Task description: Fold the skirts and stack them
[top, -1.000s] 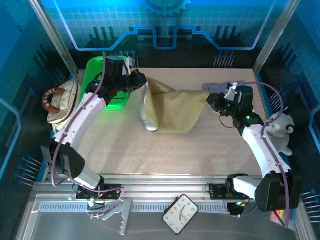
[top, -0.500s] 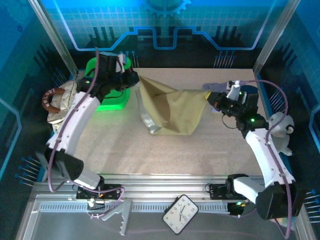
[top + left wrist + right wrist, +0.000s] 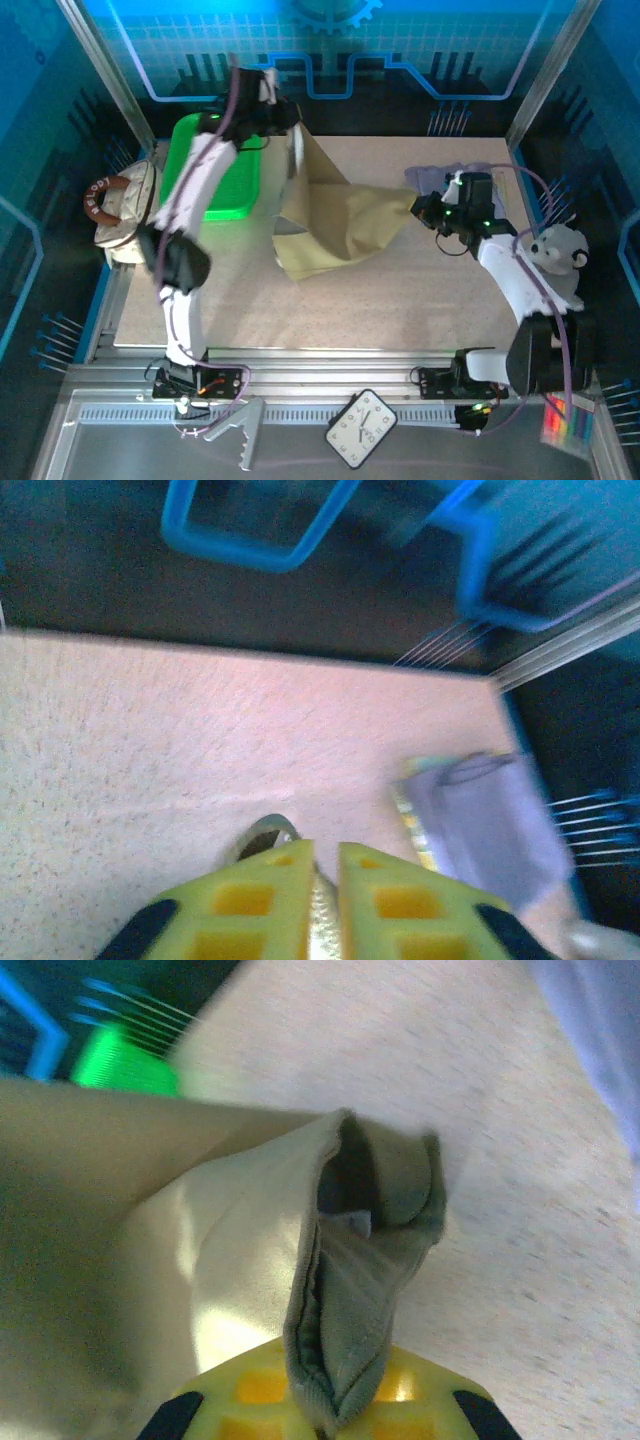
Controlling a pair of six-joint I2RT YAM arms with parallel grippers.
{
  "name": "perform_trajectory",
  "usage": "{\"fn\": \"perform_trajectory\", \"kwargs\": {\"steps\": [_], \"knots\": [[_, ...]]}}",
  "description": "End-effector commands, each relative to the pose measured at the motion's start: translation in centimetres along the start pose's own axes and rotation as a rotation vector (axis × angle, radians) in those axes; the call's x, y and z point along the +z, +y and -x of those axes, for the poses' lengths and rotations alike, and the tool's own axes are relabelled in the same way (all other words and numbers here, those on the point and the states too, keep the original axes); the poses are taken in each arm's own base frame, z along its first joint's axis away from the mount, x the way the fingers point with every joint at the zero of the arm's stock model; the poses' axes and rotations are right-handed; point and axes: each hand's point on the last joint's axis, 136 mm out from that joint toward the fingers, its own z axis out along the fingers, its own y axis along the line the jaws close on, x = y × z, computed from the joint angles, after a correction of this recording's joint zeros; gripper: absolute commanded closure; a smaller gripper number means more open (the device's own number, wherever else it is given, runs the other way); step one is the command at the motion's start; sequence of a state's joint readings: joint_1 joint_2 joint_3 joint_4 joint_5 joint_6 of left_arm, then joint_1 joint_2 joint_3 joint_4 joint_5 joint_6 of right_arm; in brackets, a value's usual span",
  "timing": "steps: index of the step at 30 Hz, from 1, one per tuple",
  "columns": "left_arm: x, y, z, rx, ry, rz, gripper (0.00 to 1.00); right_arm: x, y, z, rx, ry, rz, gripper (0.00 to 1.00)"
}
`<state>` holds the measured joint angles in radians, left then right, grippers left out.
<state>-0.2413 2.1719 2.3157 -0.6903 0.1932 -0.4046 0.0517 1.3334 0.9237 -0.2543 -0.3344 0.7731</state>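
Observation:
The khaki skirt (image 3: 340,225) hangs stretched between both grippers above the table. My left gripper (image 3: 288,122) is raised high at the back. Its fingers stand a narrow slit apart opening, with the skirt's cloth (image 3: 326,920) loose just beyond them in the left wrist view, around the gripper (image 3: 327,855). My right gripper (image 3: 422,210) is shut on the skirt's bunched waistband (image 3: 350,1290), the gripper (image 3: 335,1400) low in its own view. The lavender skirt (image 3: 440,173) lies folded at the back right, a yellow-green printed edge (image 3: 412,815) showing under the lavender skirt (image 3: 490,820).
A green bin (image 3: 215,180) stands at the back left, with a cream handbag (image 3: 120,205) beside it off the table's left edge. A white plush toy (image 3: 560,262) sits at the right edge. A clock (image 3: 362,428) lies on the near rail.
My left arm has swung back, its corner of the khaki skirt still high. The skirt now hangs lower on the right. The right gripper has shifted slightly down, still gripping.

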Motion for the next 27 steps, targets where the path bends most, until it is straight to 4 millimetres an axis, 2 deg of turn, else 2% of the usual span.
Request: {"fn": "perform_trajectory", "kwargs": {"steps": [1,2,3,5,6,7,10,13,17,19,23,25,27], "knots": [[3.0,1.8,-2.6,-0.054,0.139,0.028,0.61,0.7,-1.8,-0.2,0.014,-0.008,-0.091,1.0],[3.0,1.2,-2.4,-0.063,0.14,0.009,0.41,1.0,-2.1,-0.5,0.017,0.004,-0.101,1.0],[2.6,0.7,-2.4,-0.059,0.135,0.006,0.27,1.2,-2.3,-0.8,0.02,0.012,-0.108,1.0],[1.5,-0.6,-2.9,-0.03,0.124,0.009,0.09,1.5,-2.7,-1.4,0.029,0.028,-0.119,1.0],[1.0,-0.9,-3.8,-0.024,0.132,0.017,0.03,1.6,-3.0,-1.5,0.034,0.031,-0.124,1.0],[0.4,-1.2,-4.6,-0.024,0.137,0.022,0.01,1.6,-3.1,-1.6,0.036,0.032,-0.128,1.0],[-1.5,-0.8,-8.2,-0.109,0.173,0.04,0.01,1.4,-3.3,-1.5,0.037,0.025,-0.141,1.0],[-3.3,1.0,-13.1,-0.225,0.221,0.113,0.02,1.4,-3.2,-1.3,0.041,0.019,-0.144,1.0],[-5.6,3.4,-20.5,-0.355,0.305,0.188,0.12,1.6,-2.9,-1.2,0.044,0.025,-0.135,1.0],[-6.6,3.7,-23.7,-0.37,0.363,0.194,0.17,1.7,-2.9,-1.3,0.041,0.036,-0.137,1.0],[-8.5,4.2,-30.0,-0.122,0.508,0.253,0.2,2.0,-3.0,-1.5,0.029,0.06,-0.146,1.0],[-9.4,4.9,-32.0,0.081,0.565,0.308,0.23,2.1,-3.2,-1.6,0.025,0.068,-0.152,1.0],[-10.1,5.2,-33.4,0.293,0.618,0.361,0.31,2.1,-3.2,-1.5,0.022,0.068,-0.154,1.0]]}}
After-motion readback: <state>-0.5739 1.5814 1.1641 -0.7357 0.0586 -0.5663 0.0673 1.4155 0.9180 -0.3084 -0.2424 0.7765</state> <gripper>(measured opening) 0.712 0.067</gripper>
